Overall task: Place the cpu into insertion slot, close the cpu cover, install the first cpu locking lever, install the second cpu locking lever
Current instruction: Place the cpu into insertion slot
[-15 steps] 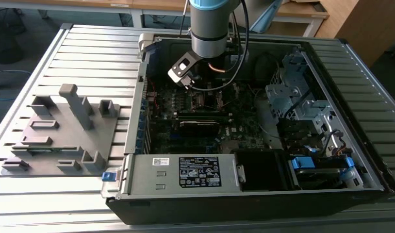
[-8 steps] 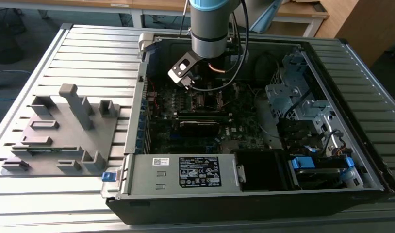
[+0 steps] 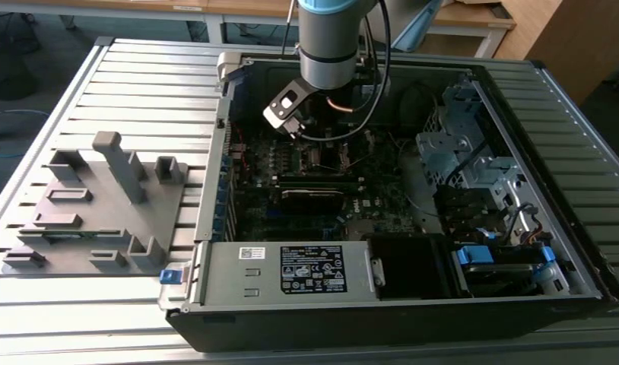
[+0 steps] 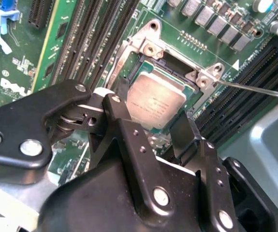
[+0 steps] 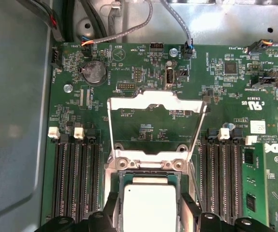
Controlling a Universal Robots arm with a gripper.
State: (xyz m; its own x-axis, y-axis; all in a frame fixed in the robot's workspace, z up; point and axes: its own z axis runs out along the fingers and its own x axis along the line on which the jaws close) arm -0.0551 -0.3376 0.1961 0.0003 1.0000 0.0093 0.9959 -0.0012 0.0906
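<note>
A small, square, silver-grey cpu (image 4: 155,99) is seen seated in the square black insertion slot (image 4: 175,60), straddled by the black gripper (image 4: 153,107)'s two open fingers; the thin silver cpu cover (image 5: 154,100) is seen raised open.

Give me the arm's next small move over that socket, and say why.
Probably lift the pincer straight up and clear. The cpu already lies inside the insertion slot, apparently level, with the pincer straddling it. The cpu cover lies swung open beyond the slot, so the pincer stands in the path the cover would close along.
</note>
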